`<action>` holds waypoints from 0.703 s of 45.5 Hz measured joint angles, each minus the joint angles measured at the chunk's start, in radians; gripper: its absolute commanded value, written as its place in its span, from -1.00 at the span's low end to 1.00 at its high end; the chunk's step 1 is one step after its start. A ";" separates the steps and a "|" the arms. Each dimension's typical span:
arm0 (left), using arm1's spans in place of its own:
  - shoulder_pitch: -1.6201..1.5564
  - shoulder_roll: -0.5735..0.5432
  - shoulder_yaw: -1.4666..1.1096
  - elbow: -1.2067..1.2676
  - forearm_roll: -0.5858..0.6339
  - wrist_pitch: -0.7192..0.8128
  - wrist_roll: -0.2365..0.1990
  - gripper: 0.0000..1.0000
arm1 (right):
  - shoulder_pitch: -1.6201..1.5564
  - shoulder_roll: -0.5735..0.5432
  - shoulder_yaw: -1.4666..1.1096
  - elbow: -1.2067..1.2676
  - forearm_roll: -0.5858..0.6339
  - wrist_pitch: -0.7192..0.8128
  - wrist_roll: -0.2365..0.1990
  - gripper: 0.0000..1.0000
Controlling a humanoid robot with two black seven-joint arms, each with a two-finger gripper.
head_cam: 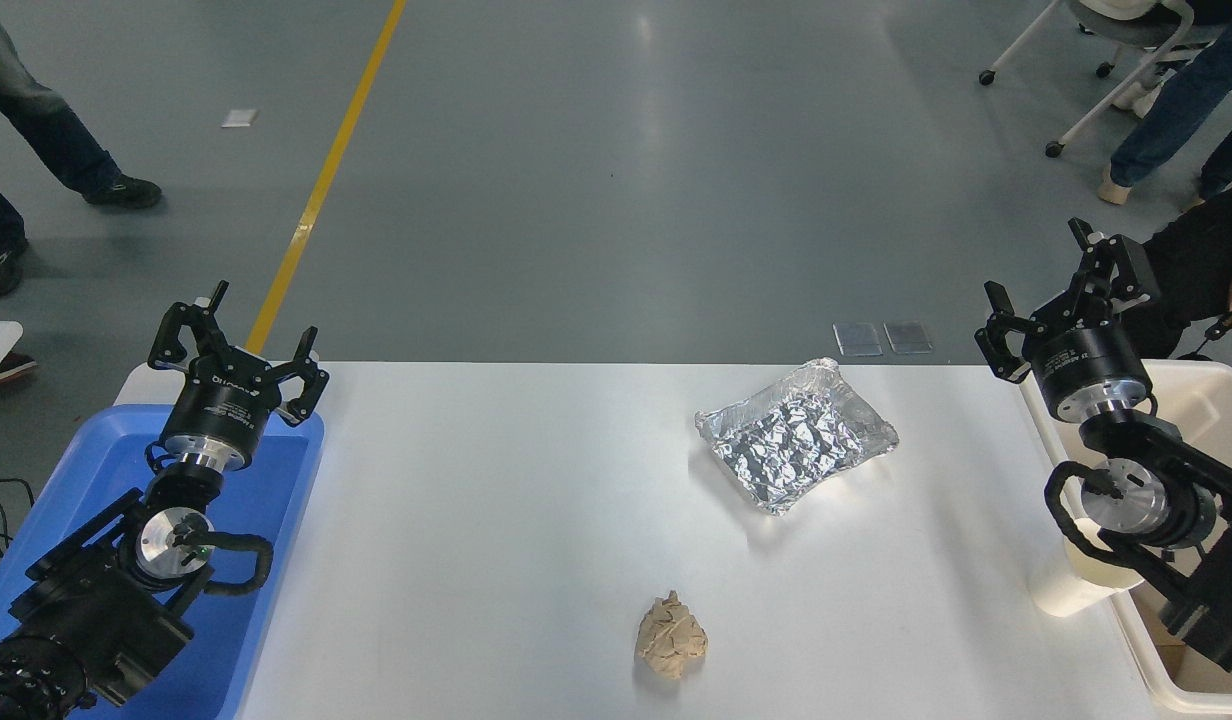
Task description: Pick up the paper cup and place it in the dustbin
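Note:
The paper cup stands upright at the table's right edge, right beside the dustbin; my right arm's wrist joint covers its top. Only the dustbin's left part shows at the picture's right edge, under that arm. My right gripper hangs open and empty over the dustbin's far left corner, well beyond the cup and pointing away from me. My left gripper is parked open and empty over the far end of the blue tray.
A crinkled foil tray lies right of centre on the white table. A crumpled tan paper wad sits near the front edge. A person's dark sleeve is just behind the dustbin; other people's legs stand at top left.

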 measured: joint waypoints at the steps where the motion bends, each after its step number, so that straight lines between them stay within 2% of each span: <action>1: 0.000 0.000 0.000 0.000 0.000 0.000 0.000 0.98 | 0.000 0.000 0.000 0.000 0.000 0.000 0.000 1.00; 32: 0.000 0.000 -0.001 0.000 0.000 0.000 0.000 0.98 | 0.050 -0.064 -0.113 -0.003 0.007 -0.002 -0.004 1.00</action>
